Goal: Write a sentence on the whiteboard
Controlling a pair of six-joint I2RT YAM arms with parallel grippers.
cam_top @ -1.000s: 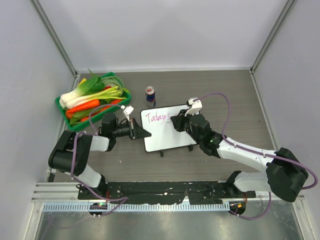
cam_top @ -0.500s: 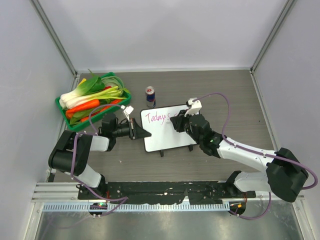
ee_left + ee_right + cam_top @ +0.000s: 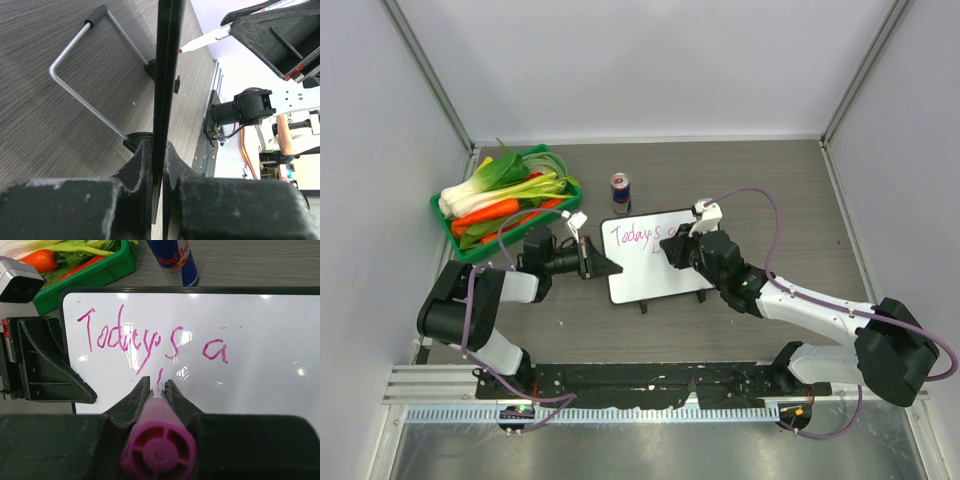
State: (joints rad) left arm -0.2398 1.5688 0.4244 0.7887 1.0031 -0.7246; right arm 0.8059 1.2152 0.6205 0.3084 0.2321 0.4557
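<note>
The whiteboard (image 3: pixel 655 260) lies mid-table on small black feet; it also shows in the right wrist view (image 3: pixel 260 340). The sentence (image 3: pixel 150 337) reads "Today's a" in pink, with a short stroke begun below it. My right gripper (image 3: pixel 157 385) is shut on a pink marker (image 3: pixel 156 440) with its tip on the board under "Today's"; it shows in the top view (image 3: pixel 678 248). My left gripper (image 3: pixel 159 155) is shut on the board's left edge (image 3: pixel 167 75), seen edge-on, and shows in the top view (image 3: pixel 600 266).
A green tray (image 3: pixel 470 243) of vegetables stands at the left, close to my left arm. A Red Bull can (image 3: pixel 620 192) stands just behind the board's far left corner. A bent wire stand (image 3: pixel 85 75) lies under the board.
The right gripper has shifted slightly down and left across the board with the marker, drawing the short stroke below the first line. The left arm has not moved.
</note>
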